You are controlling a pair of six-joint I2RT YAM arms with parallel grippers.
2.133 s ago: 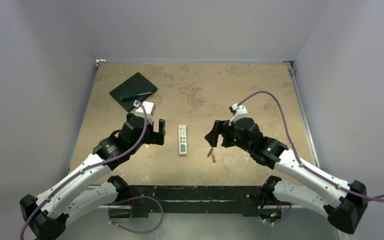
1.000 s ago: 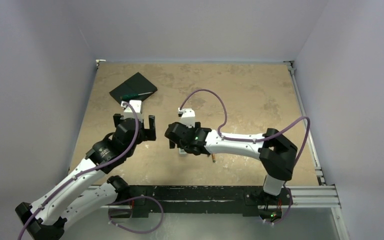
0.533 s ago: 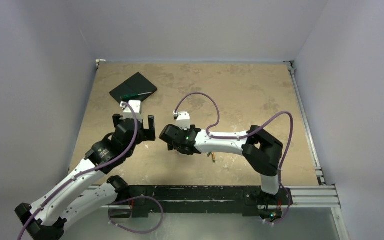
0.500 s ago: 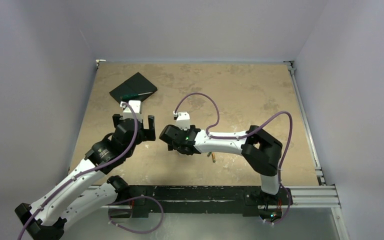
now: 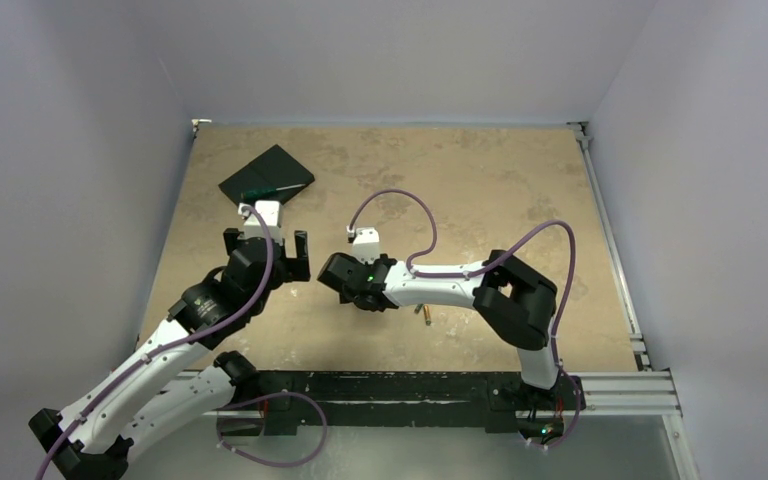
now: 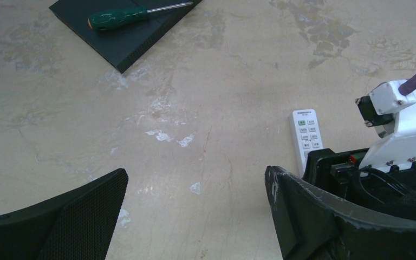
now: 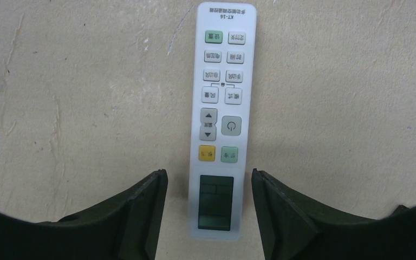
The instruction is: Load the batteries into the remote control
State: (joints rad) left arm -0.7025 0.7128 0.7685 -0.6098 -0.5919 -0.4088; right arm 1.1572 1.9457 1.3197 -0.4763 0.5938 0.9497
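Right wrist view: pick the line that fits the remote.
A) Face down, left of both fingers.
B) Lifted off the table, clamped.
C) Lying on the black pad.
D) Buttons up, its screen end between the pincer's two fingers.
D: the remote lies buttons up on the table, its screen end inside the open right pincer, with bare table showing on each side.

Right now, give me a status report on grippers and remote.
Left gripper open, empty. Right gripper open, straddling remote, buttons up. Two batteries visible, untouched. Nothing in the way.

Smooth white plastic remote control (image 7: 220,157) lies on a mottled, scuffed, matt tan table (image 7: 346,108).
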